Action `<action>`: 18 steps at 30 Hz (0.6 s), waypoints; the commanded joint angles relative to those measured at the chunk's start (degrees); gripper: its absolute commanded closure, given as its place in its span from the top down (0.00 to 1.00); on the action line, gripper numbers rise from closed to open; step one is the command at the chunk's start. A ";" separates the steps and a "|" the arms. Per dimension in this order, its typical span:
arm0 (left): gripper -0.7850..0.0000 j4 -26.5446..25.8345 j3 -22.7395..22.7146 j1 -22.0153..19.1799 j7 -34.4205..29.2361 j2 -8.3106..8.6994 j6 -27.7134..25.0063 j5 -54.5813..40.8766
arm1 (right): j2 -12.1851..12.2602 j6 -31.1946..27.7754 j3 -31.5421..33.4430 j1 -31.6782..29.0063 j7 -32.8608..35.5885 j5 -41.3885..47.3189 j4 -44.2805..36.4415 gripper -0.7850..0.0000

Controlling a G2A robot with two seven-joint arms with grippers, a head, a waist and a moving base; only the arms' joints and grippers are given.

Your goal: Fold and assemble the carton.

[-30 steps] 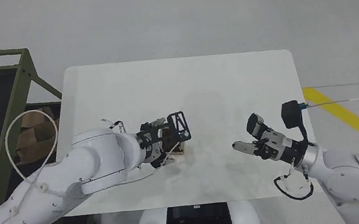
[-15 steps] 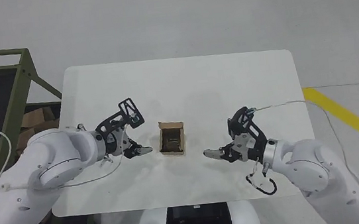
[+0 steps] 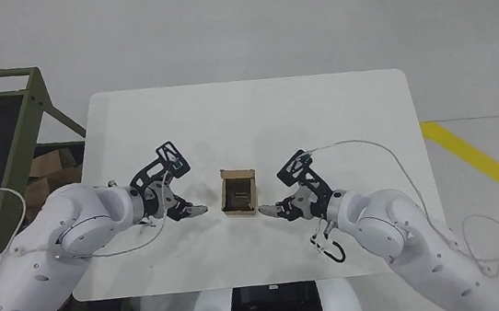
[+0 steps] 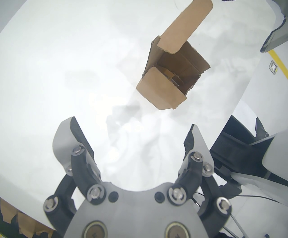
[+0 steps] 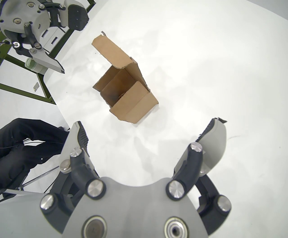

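Left gripper (image 4: 132, 125): both fingers spread wide, nothing between the pads. It hangs just above the table (image 4: 56, 56), near the carton (image 4: 171, 78) but apart from it; bare tabletop shows between the fingertips and the cardboard.

Right gripper (image 5: 147, 124): fingers likewise spread, nothing held. It sits low over the table on the carton's other side, fingertips pointing at the box with a gap between them and it.

Top view: the left gripper (image 3: 186, 209) and right gripper (image 3: 270, 211) flank the carton (image 3: 238, 192), the right one closer. Neither touches it.

Carton (image 5: 126, 94): small brown cardboard box, standing upright on the white table (image 3: 319, 111), roughly at its centre. Top is open. One long flap stands up from the side away from the robot. A short flap on the near side is folded partway over the opening. Folded bottom panels show inside.

Surroundings: a green metal frame (image 3: 34, 97) stands beside the table's left edge, with brown cardboard pieces (image 3: 48, 178) inside. A yellow floor line (image 3: 473, 162) runs past the right side.
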 commanded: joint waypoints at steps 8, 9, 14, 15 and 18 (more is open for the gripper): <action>1.00 0.89 1.70 -1.60 -0.79 -0.42 -0.40 -0.46 | -0.02 0.05 -0.03 -0.01 -0.02 0.00 -0.10 1.00; 1.00 0.89 1.70 -1.60 -0.79 -0.42 -0.40 -0.46 | -0.02 0.05 -0.03 -0.01 -0.02 0.00 -0.10 1.00; 1.00 0.89 2.98 -1.53 -0.63 -0.87 3.56 0.99 | 0.05 -0.60 0.16 -0.85 -1.59 -2.11 -1.08 1.00; 1.00 1.04 3.31 -1.65 -0.53 -0.99 3.90 0.91 | 0.09 -0.68 0.19 -1.01 -1.72 -3.05 -1.46 1.00; 1.00 1.75 4.73 -2.65 -0.39 -1.52 5.95 2.06 | 0.00 0.53 -0.26 -1.41 -1.63 -6.49 -2.24 1.00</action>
